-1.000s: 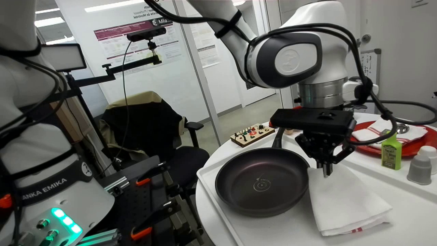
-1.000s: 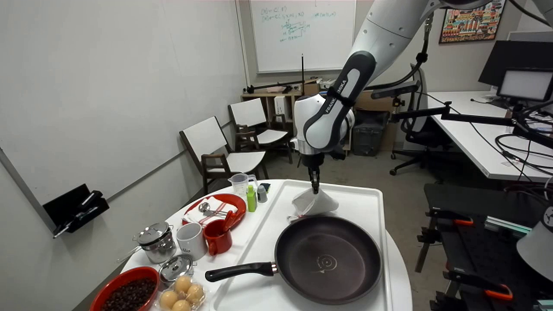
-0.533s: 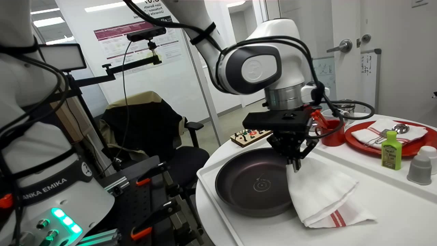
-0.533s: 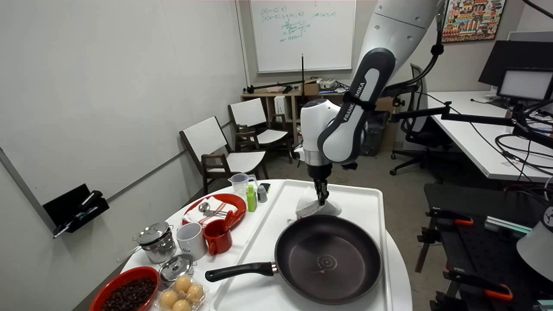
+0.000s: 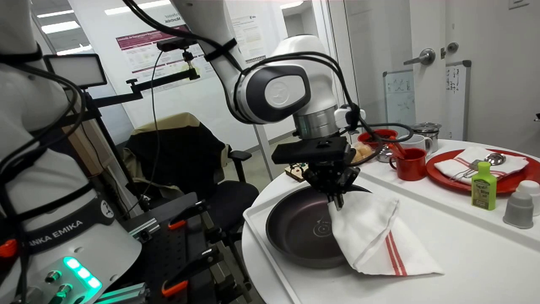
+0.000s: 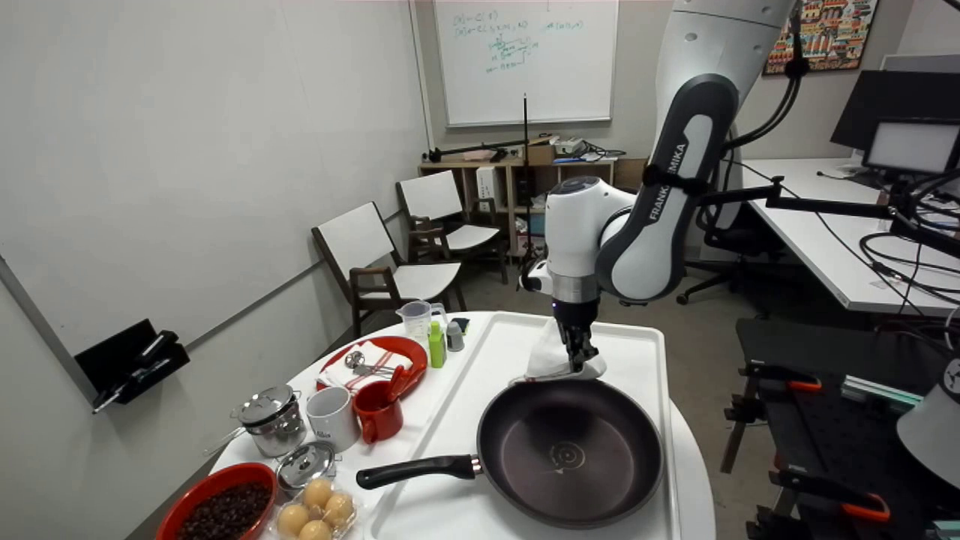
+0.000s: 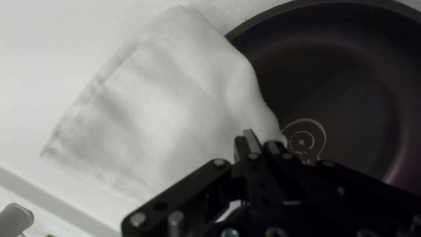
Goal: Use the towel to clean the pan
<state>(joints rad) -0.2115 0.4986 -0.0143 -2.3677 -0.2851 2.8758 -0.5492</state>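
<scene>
The black pan [image 5: 295, 228] sits on the white tray, and it also shows in an exterior view [image 6: 570, 480] with its long handle [image 6: 420, 472] toward the mugs. In the wrist view the pan [image 7: 348, 98] fills the right side. My gripper [image 5: 336, 203] is shut on a corner of the white towel [image 5: 363, 236], at the pan's rim on the towel side. The towel hangs from the fingers, overlaps the pan's edge, and its red-striped end trails on the tray. In the wrist view the towel [image 7: 158, 112] spreads left of the fingertips [image 7: 263, 144]. The pinched corner is partly hidden.
The tray's raised rim [image 6: 664, 390] runs round the pan. Beside it stand a red plate [image 5: 533, 173] with a cloth and utensils, a green bottle [image 5: 483, 190], a grey cup [image 5: 519, 211], a red mug [image 5: 411, 164], a white mug [image 6: 332, 420], eggs [image 6: 316, 510] and a red bowl [image 6: 180, 510].
My gripper has moved toward the pan, carrying the towel's corner to the pan's rim. The towel has been dragged along and its red stripes show more. The pan has not moved.
</scene>
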